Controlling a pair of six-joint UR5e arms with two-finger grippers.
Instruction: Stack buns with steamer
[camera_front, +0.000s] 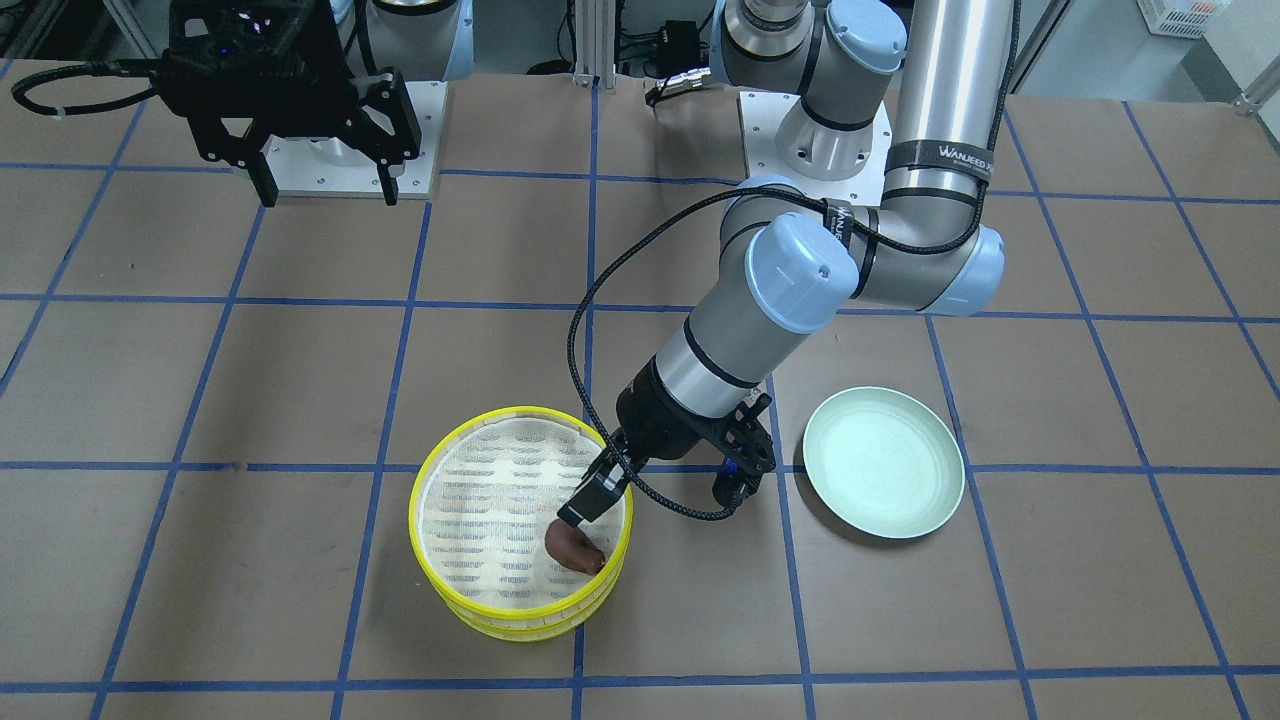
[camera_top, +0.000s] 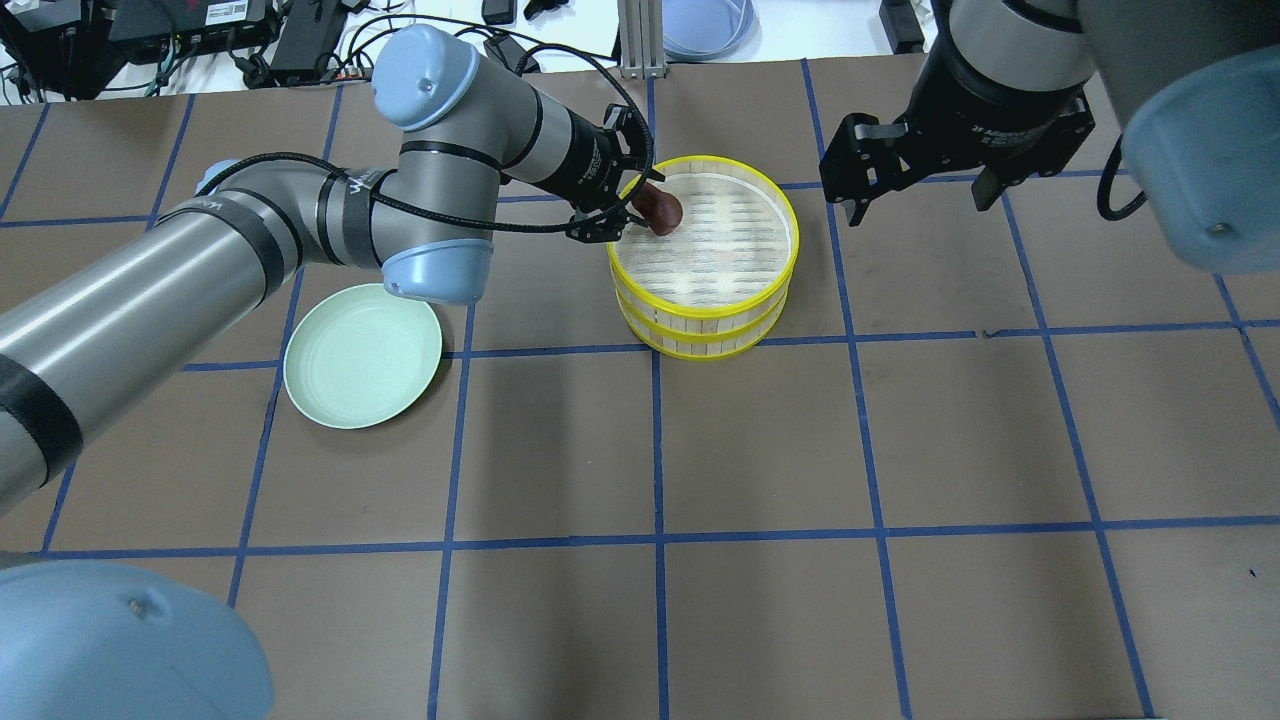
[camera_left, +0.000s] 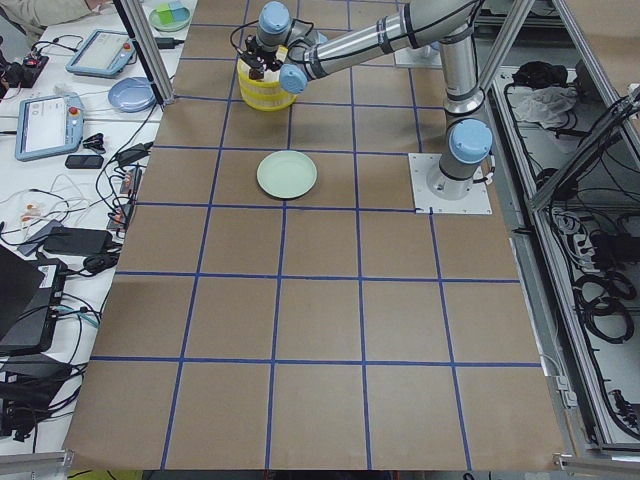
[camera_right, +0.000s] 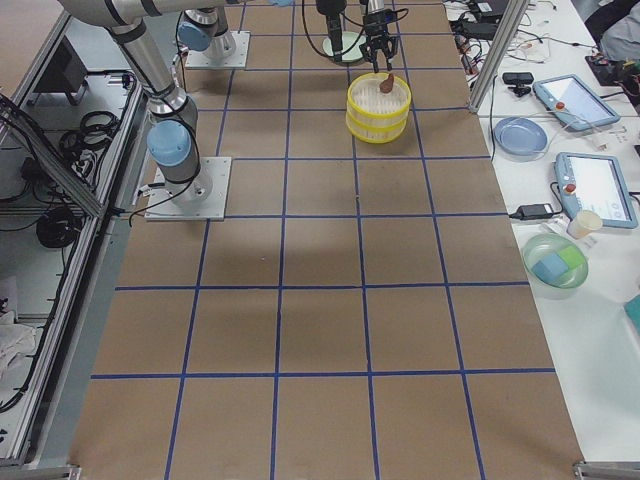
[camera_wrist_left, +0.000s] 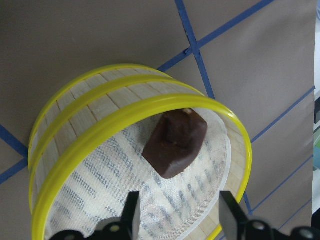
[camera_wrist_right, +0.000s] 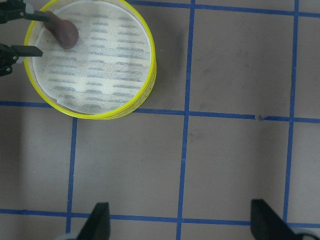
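The left arm reaches to the stacked steamer (camera_top: 705, 318) at the far middle, with the plate (camera_top: 362, 355) near-left of it. The left gripper (camera_wrist_left: 179, 215) is spread and holds nothing at the top tier's left rim. The right gripper (camera_front: 329, 190), also spread, hangs well to the right. The brown bun (camera_wrist_left: 176, 142) lies in the top tier just ahead of the left fingertips and apart from them, its long axis pointing roughly away from them. No white bun shows.

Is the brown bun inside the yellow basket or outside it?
Inside. The brown bun lies on the white slatted base of the top basket, within its yellow rim.
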